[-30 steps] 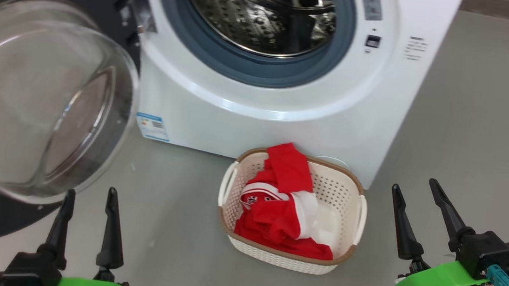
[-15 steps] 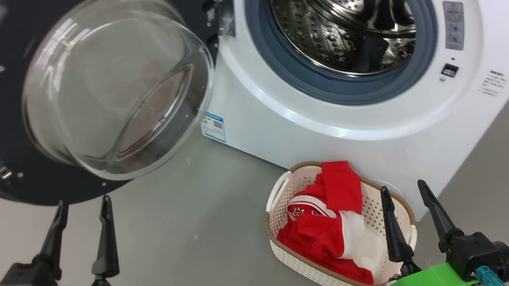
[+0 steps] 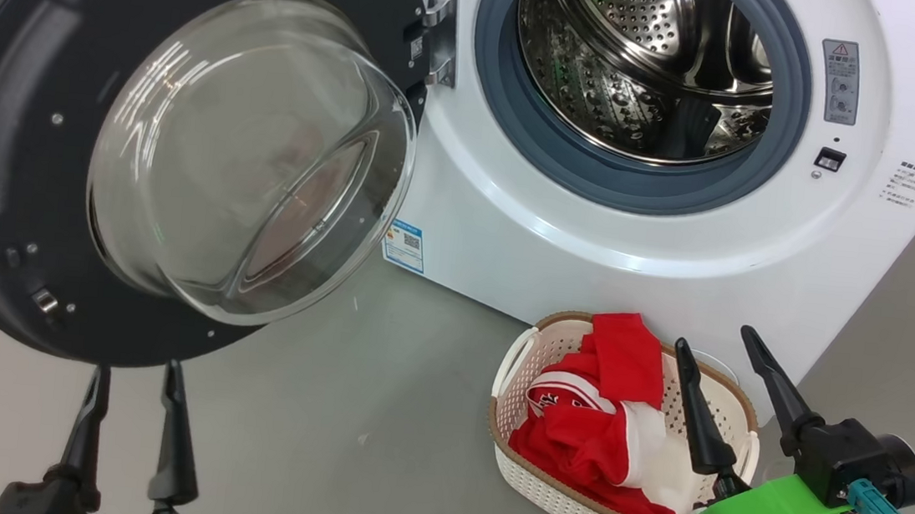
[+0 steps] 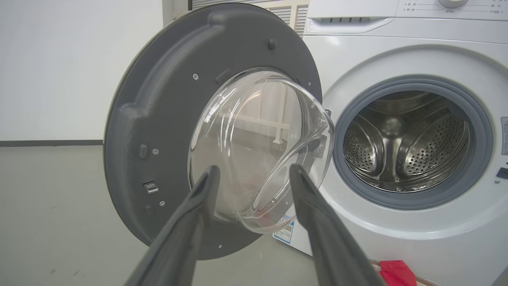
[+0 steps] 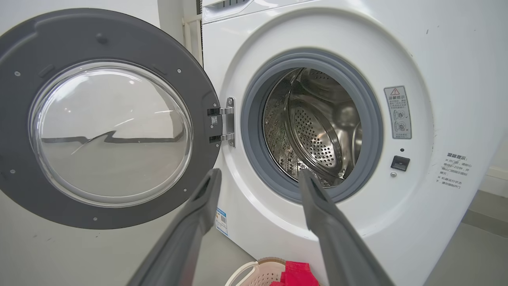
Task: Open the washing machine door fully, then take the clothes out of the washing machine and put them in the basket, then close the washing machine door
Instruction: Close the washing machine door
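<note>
The washing machine point(image 3: 676, 253) is a white front-loader; its steel drum point(image 3: 652, 66) looks bare inside. The washing machine door point(image 3: 6, 146), black-rimmed with a bulging glass bowl, hangs wide open at the left on its hinge point(image 3: 437, 28). Red clothes point(image 3: 601, 422) with white trim lie in the cream basket point(image 3: 569, 494) on the floor before the machine. My left gripper point(image 3: 134, 373) stands open just below the door's lower rim, touching nothing. My right gripper point(image 3: 714, 336) is open above the basket's right end, with nothing between its fingers. The door point(image 4: 158, 131) and drum point(image 5: 317, 131) also face the wrist cameras.
Grey floor point(image 3: 342, 414) stretches between the open door and the basket. A white wall point(image 4: 59, 67) with a dark skirting stands behind the door. A blue label point(image 3: 406, 245) is stuck low on the machine's front.
The head camera has swung left and upward, so the whole scene shifted right and the door came fully into the picture. Both grippers stay open and the clothes lie unchanged in the basket.
</note>
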You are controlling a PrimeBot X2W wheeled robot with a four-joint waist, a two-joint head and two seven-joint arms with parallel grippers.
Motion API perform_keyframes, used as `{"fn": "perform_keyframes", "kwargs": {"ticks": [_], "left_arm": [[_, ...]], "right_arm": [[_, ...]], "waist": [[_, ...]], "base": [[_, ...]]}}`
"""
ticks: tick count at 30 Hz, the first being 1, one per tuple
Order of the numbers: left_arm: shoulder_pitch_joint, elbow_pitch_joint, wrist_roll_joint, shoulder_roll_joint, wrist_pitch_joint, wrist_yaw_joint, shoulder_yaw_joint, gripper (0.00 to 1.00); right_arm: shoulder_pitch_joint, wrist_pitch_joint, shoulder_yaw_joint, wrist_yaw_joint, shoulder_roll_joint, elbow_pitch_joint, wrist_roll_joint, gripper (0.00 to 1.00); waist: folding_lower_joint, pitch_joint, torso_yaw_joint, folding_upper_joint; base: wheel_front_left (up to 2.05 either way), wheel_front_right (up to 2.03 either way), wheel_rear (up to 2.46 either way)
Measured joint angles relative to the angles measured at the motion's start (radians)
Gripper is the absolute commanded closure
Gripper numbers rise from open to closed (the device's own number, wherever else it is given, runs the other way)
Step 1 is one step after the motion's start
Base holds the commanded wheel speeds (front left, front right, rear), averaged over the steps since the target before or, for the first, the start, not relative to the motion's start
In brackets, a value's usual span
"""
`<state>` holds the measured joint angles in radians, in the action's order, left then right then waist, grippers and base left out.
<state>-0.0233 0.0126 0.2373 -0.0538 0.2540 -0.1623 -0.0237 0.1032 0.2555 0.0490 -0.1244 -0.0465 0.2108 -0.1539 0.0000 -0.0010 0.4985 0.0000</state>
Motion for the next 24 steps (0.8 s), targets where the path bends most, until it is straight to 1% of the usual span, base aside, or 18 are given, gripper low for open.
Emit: {"fn": "perform_keyframes", "kwargs": {"ticks": [1, 2, 7, 10, 14, 19, 24], "left_arm": [[0.0, 0.0, 0.0, -0.001, 0.0, -0.002, 0.0, 0.87], [0.0, -0.001, 0.0, -0.002, 0.0, -0.005, 0.0, 1.0], [0.0, -0.025, 0.009, -0.003, 0.0, -0.006, 0.02, 1.0], [0.007, -0.081, 0.051, 0.001, 0.0, -0.006, 0.06, 1.0], [0.032, -0.132, 0.116, 0.008, 0.0, -0.006, 0.122, 1.0], [0.093, -0.127, 0.2, 0.017, 0.0, 0.008, 0.188, 1.0], [0.154, -0.09, 0.321, 0.019, 0.002, 0.026, 0.293, 1.0]], "right_arm": [[0.0, 0.0, -0.001, 0.0, 0.0, 0.001, 0.0, 0.0], [-0.001, 0.0, -0.002, 0.0, 0.0, 0.001, 0.0, 0.0], [-0.002, 0.0, -0.009, 0.0, 0.0, 0.001, -0.001, 0.0], [-0.002, 0.0, -0.014, 0.0, 0.0, 0.0, 0.0, 0.0], [-0.002, 0.0, -0.021, 0.0, 0.0, -0.002, 0.003, 0.0], [-0.002, 0.0, -0.032, 0.0, 0.0, -0.002, 0.024, 0.0], [-0.002, 0.0, -0.023, 0.0, -0.001, 0.001, 0.023, 0.0]], "waist": [[0.0, 0.0, -0.002, 0.0], [0.0, 0.0, -0.005, 0.0], [0.0, 0.006, -0.018, 0.0], [0.0, 0.013, -0.026, 0.0], [0.0, 0.028, -0.033, 0.0], [0.0, 0.046, -0.034, 0.0], [0.0, 0.048, -0.047, 0.0]], "base": [[0.0, 0.0, 0.0], [0.0, 0.0, 0.0], [0.0, 0.0, 0.0], [0.0, 0.0, 0.0], [0.0, 0.0, 0.0], [0.0, 0.0, 0.0], [0.0, 0.0, 0.0]]}}
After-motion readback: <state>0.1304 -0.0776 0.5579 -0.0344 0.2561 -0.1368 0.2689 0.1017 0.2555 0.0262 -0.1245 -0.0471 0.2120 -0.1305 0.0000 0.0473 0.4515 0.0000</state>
